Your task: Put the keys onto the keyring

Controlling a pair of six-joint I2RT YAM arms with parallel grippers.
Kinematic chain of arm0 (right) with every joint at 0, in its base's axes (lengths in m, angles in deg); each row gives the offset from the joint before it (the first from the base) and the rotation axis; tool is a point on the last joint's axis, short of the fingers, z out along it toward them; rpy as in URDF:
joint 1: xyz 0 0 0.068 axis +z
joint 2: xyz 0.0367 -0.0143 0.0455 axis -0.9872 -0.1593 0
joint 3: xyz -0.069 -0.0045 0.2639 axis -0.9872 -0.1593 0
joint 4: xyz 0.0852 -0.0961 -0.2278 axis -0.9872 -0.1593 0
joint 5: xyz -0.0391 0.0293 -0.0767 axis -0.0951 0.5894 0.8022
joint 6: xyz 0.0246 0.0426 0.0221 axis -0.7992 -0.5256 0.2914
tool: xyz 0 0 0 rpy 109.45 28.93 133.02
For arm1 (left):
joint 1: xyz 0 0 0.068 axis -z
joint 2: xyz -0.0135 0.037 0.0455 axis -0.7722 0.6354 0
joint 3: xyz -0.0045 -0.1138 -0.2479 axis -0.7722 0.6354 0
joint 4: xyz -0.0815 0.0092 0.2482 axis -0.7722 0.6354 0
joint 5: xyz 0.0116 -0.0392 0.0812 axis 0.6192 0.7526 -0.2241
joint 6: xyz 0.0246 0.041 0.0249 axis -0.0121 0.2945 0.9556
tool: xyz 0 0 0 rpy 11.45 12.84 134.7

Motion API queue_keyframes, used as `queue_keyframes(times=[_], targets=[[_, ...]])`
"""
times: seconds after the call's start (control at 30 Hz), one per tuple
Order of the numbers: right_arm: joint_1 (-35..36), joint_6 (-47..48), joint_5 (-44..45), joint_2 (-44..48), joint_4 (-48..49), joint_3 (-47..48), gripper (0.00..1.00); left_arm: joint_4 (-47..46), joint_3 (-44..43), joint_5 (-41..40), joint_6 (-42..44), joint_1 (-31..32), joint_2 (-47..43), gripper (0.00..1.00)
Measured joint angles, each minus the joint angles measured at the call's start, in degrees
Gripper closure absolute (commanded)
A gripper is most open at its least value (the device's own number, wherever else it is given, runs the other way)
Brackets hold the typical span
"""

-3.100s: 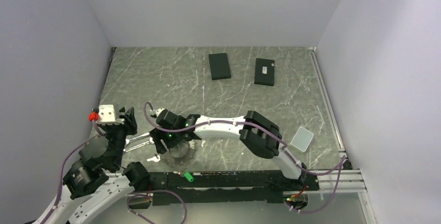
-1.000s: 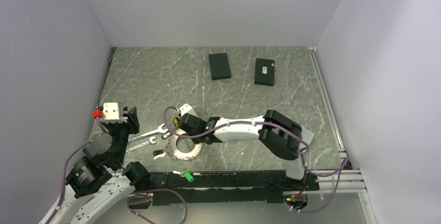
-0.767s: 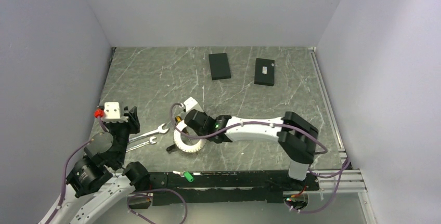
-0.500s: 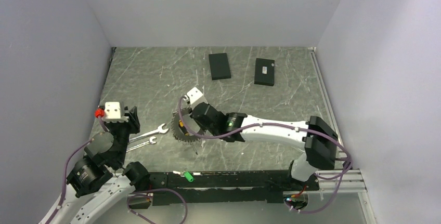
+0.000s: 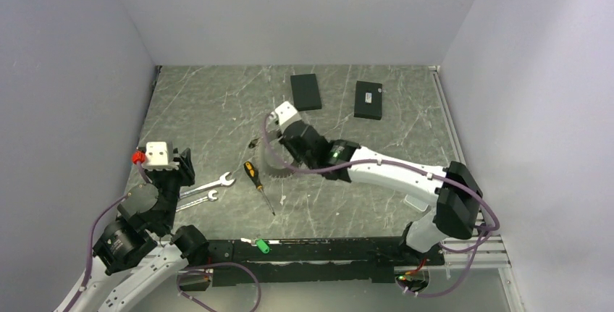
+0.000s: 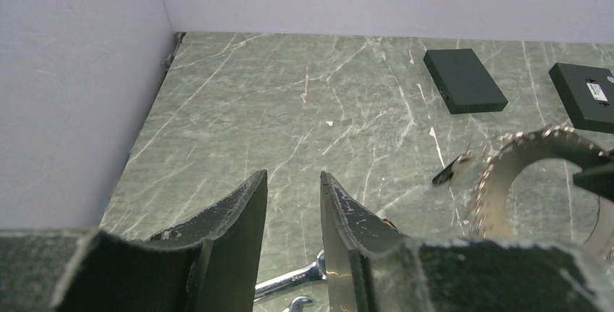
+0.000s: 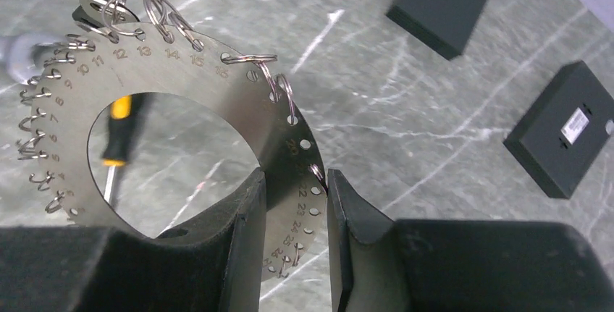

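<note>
You have a dark green marbled table [image 5: 210,102] with pale veins. Toward its far edge lie two flat black boxes, near each other but apart: a plain one [image 5: 305,92] and one [image 5: 368,100] with a small white label. On your left side two silver wrenches [image 5: 206,185] [image 5: 197,200] lie just beside each other. Right of them is a screwdriver [image 5: 255,179], its yellow-and-black handle pointing away from you.

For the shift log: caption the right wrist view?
Right gripper clamps the flat, numbered steel keyring, held above the yellow-and-black screwdriver.
</note>
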Motion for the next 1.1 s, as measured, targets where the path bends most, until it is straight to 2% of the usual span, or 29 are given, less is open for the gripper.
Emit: queue_keyframes(times=[0.23,0.47,0.67,0.9,0.97,1.0,1.07,1.1], targets=[[-13.4,-3.8,-6.9,0.0,-3.5,0.4,1.00,0.0,0.0,0.1,0.0,-0.2,0.0,0.61],[-22.5,-8.8,-17.7,-3.3,-1.8,-2.9,1.00,0.0,0.0,0.3,0.0,-0.3,0.0,0.62],[-28.1,-12.5,-24.0,-8.4,-1.8,-8.1,1.00,-0.1,0.0,0.4,0.1,-0.3,0.0,0.61],[-31.3,-15.9,-25.3,-8.5,-1.9,-12.8,0.98,-0.3,0.1,1.0,0.4,-0.3,0.6,0.61],[-31.5,-16.6,-25.2,-8.5,-1.9,-13.5,0.89,-0.4,0.2,1.2,0.5,-0.3,1.0,0.61],[-31.5,-16.8,-25.2,-8.5,-1.9,-13.7,0.80,-0.5,0.3,1.3,0.4,-0.4,1.1,0.61],[-31.7,-17.3,-25.0,-8.5,-1.9,-14.2,0.49,-0.5,0.4,1.3,0.4,-0.4,1.3,0.61],[-31.7,-17.5,-24.9,-8.5,-1.9,-14.3,0.38,-0.5,0.4,1.3,0.4,-0.4,1.4,0.61]])
